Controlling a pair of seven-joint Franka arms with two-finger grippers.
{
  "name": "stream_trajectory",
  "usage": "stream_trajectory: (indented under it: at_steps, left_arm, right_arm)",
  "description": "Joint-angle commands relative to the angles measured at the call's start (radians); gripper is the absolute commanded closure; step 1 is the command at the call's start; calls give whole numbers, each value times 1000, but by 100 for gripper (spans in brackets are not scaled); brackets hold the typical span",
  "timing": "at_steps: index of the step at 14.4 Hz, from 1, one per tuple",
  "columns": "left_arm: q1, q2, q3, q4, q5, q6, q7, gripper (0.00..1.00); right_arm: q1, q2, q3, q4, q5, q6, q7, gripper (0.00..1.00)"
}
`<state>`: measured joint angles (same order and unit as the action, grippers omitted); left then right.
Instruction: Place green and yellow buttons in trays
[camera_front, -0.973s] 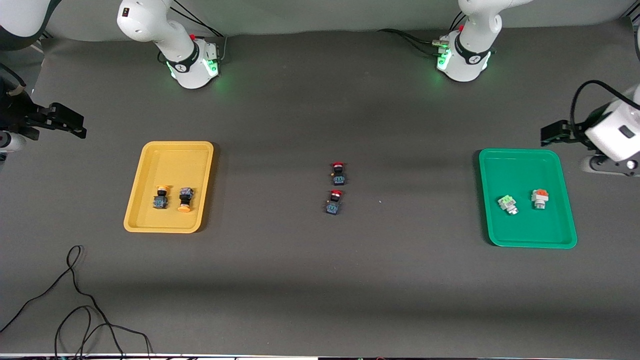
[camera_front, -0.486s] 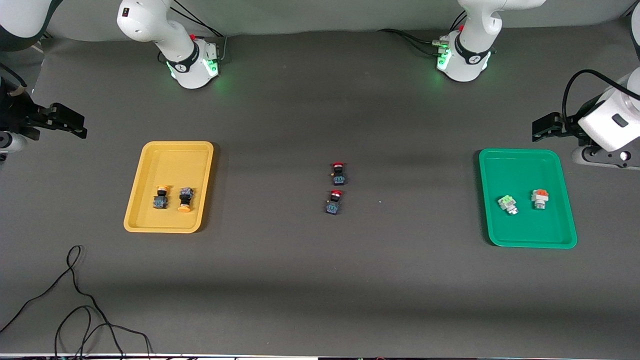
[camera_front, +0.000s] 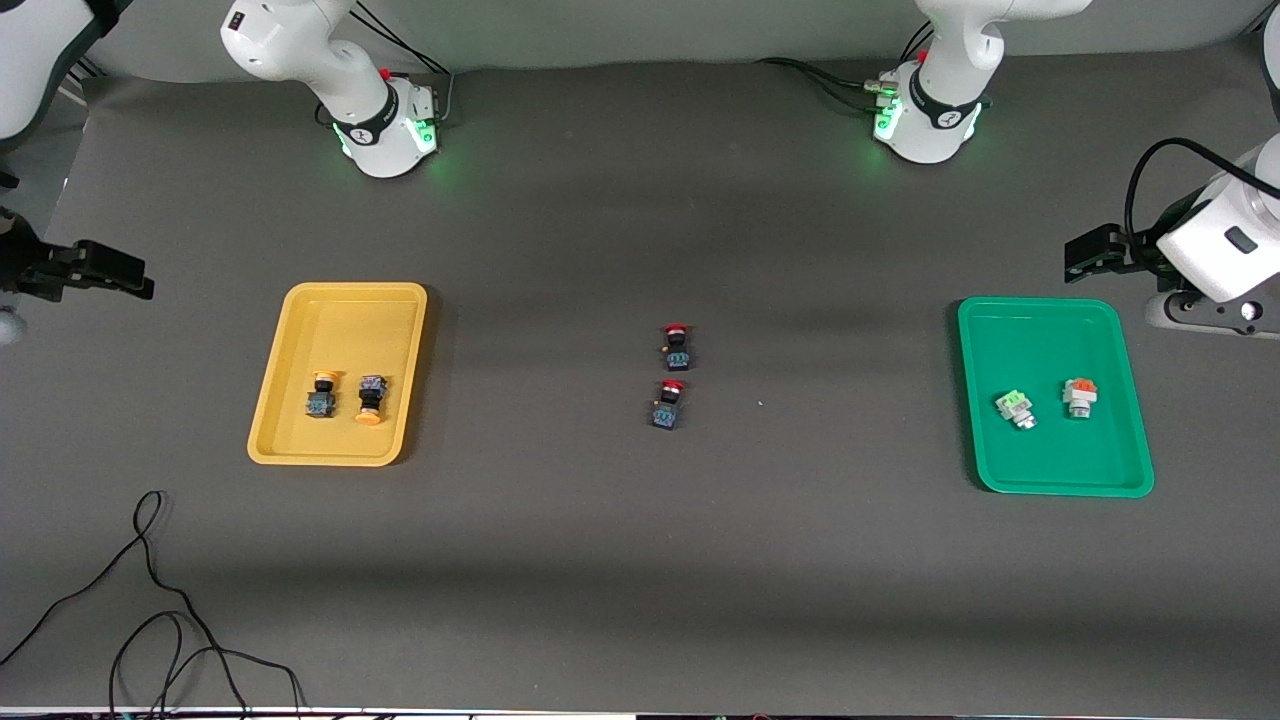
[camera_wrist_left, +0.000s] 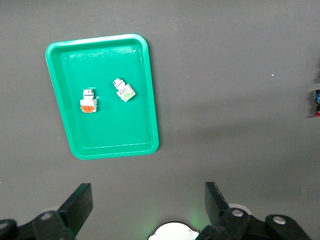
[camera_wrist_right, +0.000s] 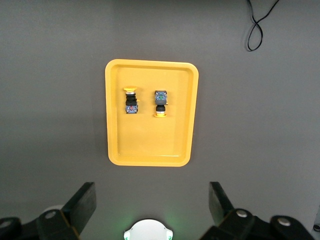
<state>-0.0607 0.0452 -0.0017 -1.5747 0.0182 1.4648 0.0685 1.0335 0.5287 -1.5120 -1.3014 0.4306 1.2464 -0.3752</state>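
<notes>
The yellow tray (camera_front: 340, 298) holds two yellow-capped buttons (camera_front: 321, 396) (camera_front: 371, 400), lying side by side; they also show in the right wrist view (camera_wrist_right: 131, 100) (camera_wrist_right: 160, 103) in that tray (camera_wrist_right: 150, 64). The green tray (camera_front: 1040, 305) holds the pale green button (camera_front: 1016, 406), which also shows in the left wrist view (camera_wrist_left: 124, 90) in that tray (camera_wrist_left: 97, 41). My left gripper (camera_front: 1095, 250) (camera_wrist_left: 148, 202) is open and empty, raised beside the green tray at the left arm's end. My right gripper (camera_front: 95, 270) (camera_wrist_right: 152, 200) is open and empty, raised past the yellow tray at the right arm's end.
An orange-capped white switch (camera_front: 1079, 396) (camera_wrist_left: 88, 101) lies in the green tray beside the green button. Two red-capped switches (camera_front: 678, 346) (camera_front: 668, 404) stand mid-table. A loose black cable (camera_front: 150, 600) lies at the near corner at the right arm's end. The arm bases (camera_front: 385, 125) (camera_front: 925, 120) stand at the back.
My right gripper has shifted a little outward toward its end of the table. My left gripper moved slightly toward the table's middle, then held still. Nothing on the table moved.
</notes>
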Motion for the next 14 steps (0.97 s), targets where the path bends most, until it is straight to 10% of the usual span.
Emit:
stream_trajectory:
  at_steps: [1, 8, 14]
  left_arm:
    - [-22, -42, 19, -19, -9, -9, -1, 0]
    - [-22, -44, 19, -18, -11, -9, -2, 0]
    - [-25, -41, 19, -11, -15, -8, -2, 0]
  right_arm:
    - [-36, -18, 32, 54, -18, -38, 7, 0]
    - [-251, -19, 219, 185, -19, -116, 13, 0]
    - [-268, -24, 249, 195, -30, -119, 15, 0]
